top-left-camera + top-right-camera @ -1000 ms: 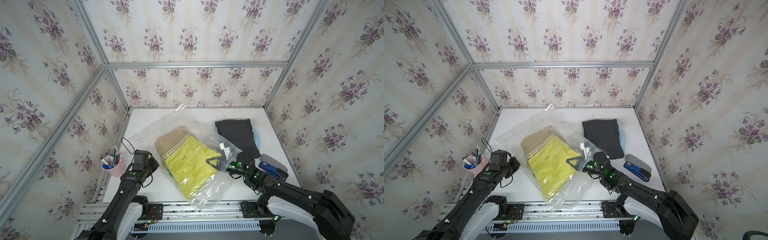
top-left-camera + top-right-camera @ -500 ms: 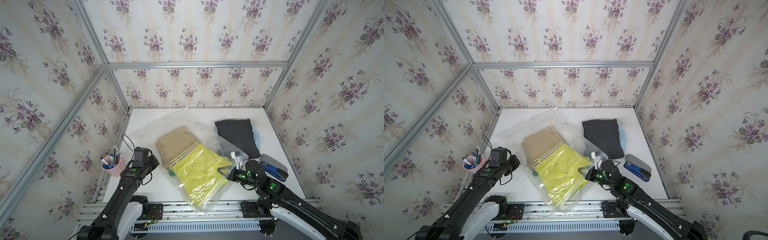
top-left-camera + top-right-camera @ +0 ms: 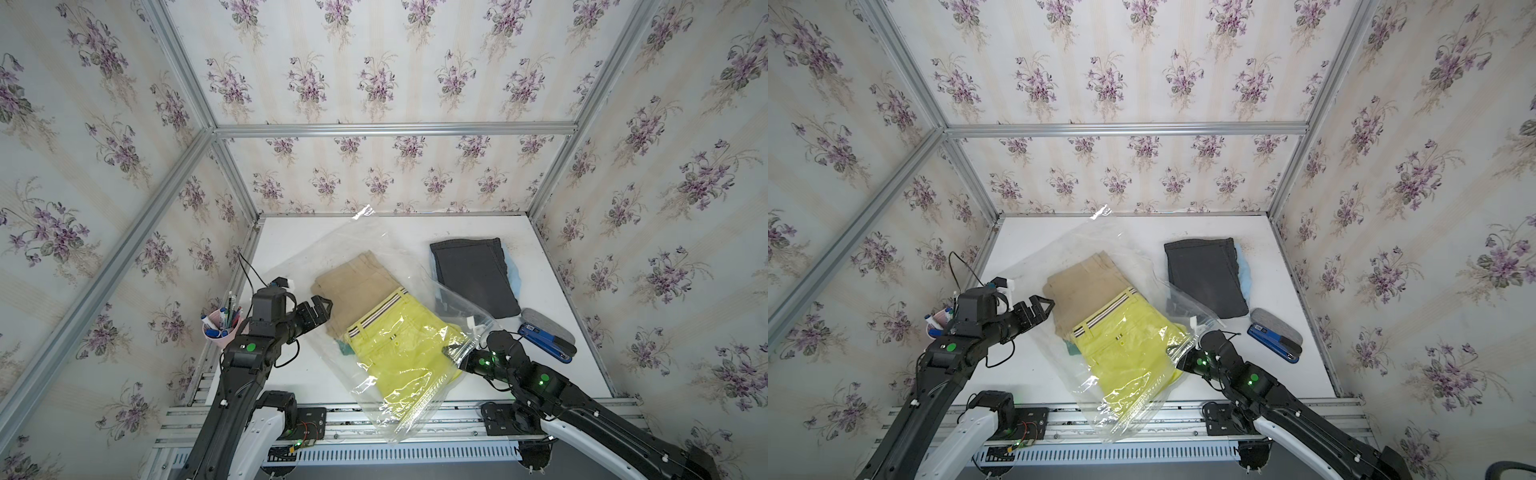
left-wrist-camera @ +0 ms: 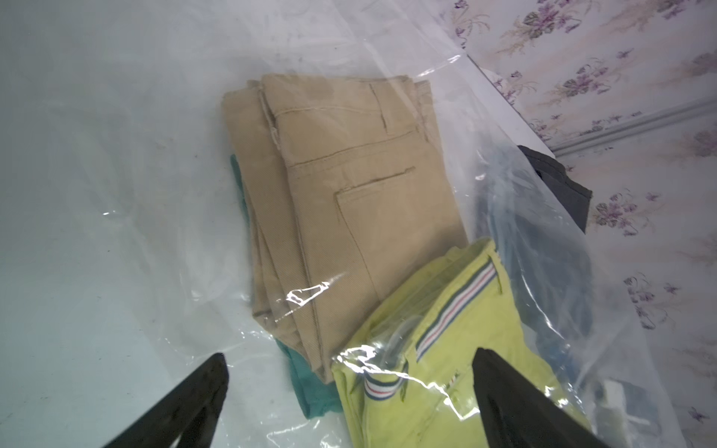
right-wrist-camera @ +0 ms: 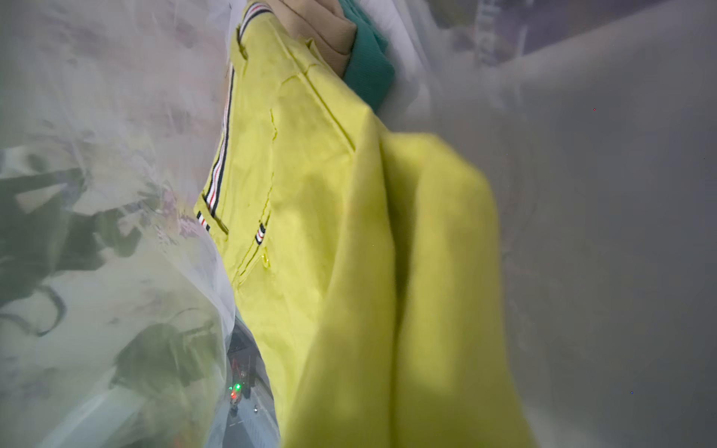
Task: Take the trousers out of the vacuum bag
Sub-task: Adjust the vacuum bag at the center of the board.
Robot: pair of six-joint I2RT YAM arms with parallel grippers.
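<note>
top views look down from overhead; wrist views closely share yellow-green trousers point(image 4: 438, 388) point(image 5: 329, 194).

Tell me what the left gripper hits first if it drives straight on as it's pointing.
Most likely the vacuum bag, whose clear film lies just ahead of the left gripper; right under that film sit the tan trousers. Depth is hard to judge.

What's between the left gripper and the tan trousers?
Only the vacuum bag's clear plastic, which covers the tan trousers; the open left gripper is outside it. The left wrist view shows this best.
</note>
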